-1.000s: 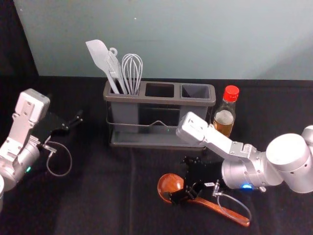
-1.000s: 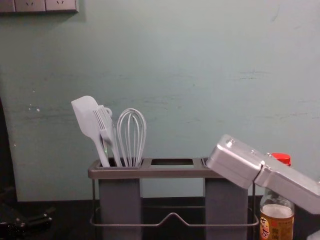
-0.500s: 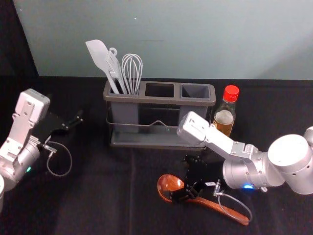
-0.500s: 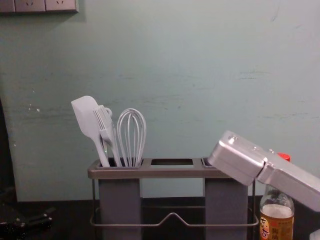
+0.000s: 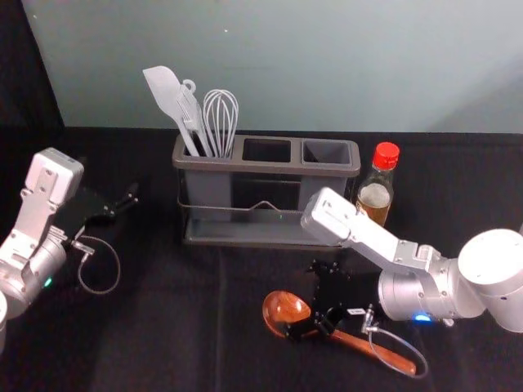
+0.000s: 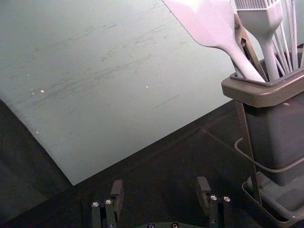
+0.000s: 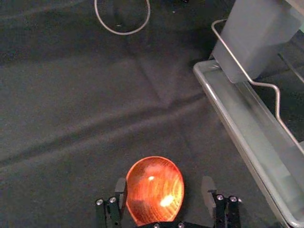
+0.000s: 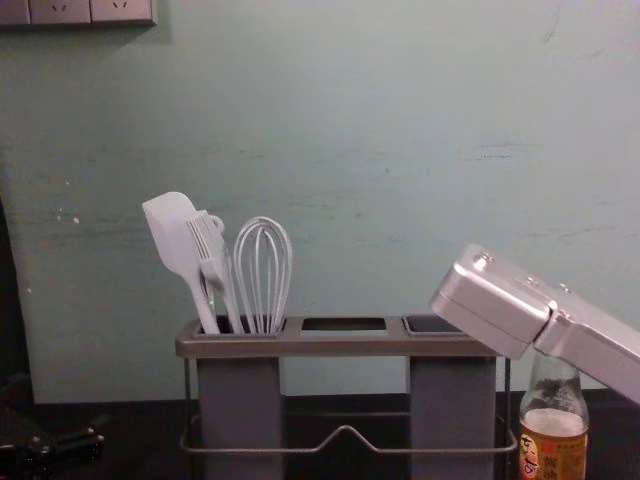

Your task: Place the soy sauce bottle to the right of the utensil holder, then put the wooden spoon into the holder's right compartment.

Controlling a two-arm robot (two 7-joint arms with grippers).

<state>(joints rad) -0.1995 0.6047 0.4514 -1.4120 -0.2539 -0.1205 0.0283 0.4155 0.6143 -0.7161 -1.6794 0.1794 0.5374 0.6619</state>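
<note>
Near edge: our right gripper (image 7: 164,186) over wooden spoon (image 5: 283,306), jaws apart | handle (image 5: 355,343) slants to surface's (image 5: 163,335) near-right corner | left gripper (image 6: 160,184) idle, left edge, jaws apart

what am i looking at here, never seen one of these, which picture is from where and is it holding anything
This is a robot with two arms, each ending in a gripper. The head view looks down; the chest view looks across from lower; each wrist view comes from that arm's wrist.

On the dark cloth stands a utensil holder, with a spatula, brush and whisk in its left compartment. A soy sauce bottle stands to its right; a wooden spoon lies in front.

The right gripper has open jaws with the spoon's bowl between them. The left gripper, left of the holder, is open too. Nothing looks held.
</note>
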